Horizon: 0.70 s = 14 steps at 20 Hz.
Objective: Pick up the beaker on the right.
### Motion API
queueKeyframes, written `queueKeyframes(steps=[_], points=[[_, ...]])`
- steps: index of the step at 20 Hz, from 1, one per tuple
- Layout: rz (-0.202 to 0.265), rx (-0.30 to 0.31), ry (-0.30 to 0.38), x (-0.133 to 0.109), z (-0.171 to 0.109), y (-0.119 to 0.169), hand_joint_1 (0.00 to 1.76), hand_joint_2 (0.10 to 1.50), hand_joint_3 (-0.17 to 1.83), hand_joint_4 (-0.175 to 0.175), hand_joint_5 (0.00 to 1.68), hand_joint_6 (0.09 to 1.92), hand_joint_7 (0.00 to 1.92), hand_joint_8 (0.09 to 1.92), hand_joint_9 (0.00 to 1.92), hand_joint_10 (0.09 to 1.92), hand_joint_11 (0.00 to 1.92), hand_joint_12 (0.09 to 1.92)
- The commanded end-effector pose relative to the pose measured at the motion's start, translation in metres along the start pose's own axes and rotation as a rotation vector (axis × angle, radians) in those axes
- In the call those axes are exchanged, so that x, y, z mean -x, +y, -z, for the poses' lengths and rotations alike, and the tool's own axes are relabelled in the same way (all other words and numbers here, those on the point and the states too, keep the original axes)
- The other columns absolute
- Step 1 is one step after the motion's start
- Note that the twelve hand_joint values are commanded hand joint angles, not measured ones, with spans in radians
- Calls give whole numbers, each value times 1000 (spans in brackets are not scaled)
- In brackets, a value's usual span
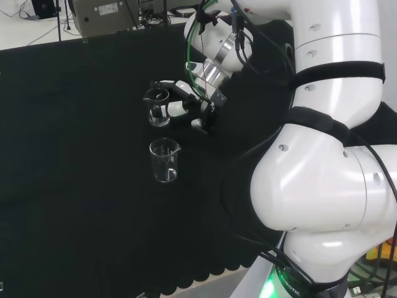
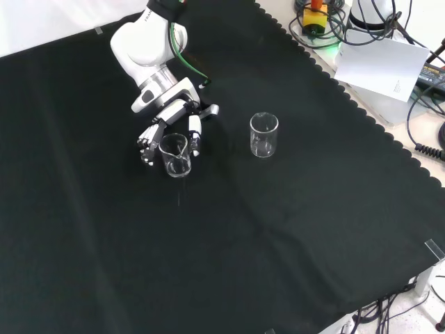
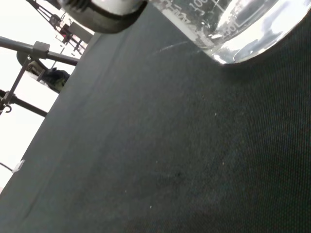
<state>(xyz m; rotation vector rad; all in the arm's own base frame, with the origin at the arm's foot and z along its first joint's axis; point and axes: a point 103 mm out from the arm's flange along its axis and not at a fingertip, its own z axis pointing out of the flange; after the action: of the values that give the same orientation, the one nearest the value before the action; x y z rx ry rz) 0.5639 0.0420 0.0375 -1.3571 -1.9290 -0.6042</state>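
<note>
A: Where is the hand (image 2: 167, 118) right now?

B: In your front view it comes down from the top, and its fingers (image 2: 195, 133) are curled around a clear glass beaker (image 2: 175, 155) that stands upright on the black cloth (image 2: 278, 236) of the surface. One finger lies along the side of that beaker toward the second beaker (image 2: 263, 134), the others wrap its opposite side.

A: And that second beaker?

B: Take the held beaker as your landmark: in the front view the second beaker stands apart to its right and slightly higher, upright, untouched. In the head view the held beaker (image 1: 157, 106) is the farther one, with the hand (image 1: 197, 105) at its right, and the second beaker (image 1: 164, 160) stands nearer the camera, just below it, with a gap of cloth (image 1: 74, 186) between the two.

A: Is the held beaker off the surface?

B: You cannot tell for sure from the head or front views. In the wrist view the beaker's rounded base (image 3: 238, 29) shows close and large (printed graduation marks are on its wall) against the cloth (image 3: 160, 160), with a dark fingertip (image 3: 104, 9) of the hand beside it.

A: Anything inside either beaker?

B: Both look clear; you can make out no contents.
</note>
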Motion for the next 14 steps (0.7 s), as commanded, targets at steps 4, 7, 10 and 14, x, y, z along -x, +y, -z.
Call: queueKeyframes(steps=[4, 7, 10, 14], points=[[-2, 17, 6, -1, 4, 3, 1024, 912, -175, -34, 382, 1188, 389, 927, 631, 630, 170, 1337], [6, -6, 22, -1, 2, 6, 1026, 911, -175, -40, 282, 1219, 342, 1027, 613, 698, 168, 1342], [3, -36, 40, 1, -1, 7, 1017, 907, -175, -40, 213, 1083, 245, 1016, 536, 743, 145, 1351], [-6, -49, 45, 4, -3, 7, 984, 900, -175, -41, 203, 826, 152, 892, 437, 730, 124, 1360]])
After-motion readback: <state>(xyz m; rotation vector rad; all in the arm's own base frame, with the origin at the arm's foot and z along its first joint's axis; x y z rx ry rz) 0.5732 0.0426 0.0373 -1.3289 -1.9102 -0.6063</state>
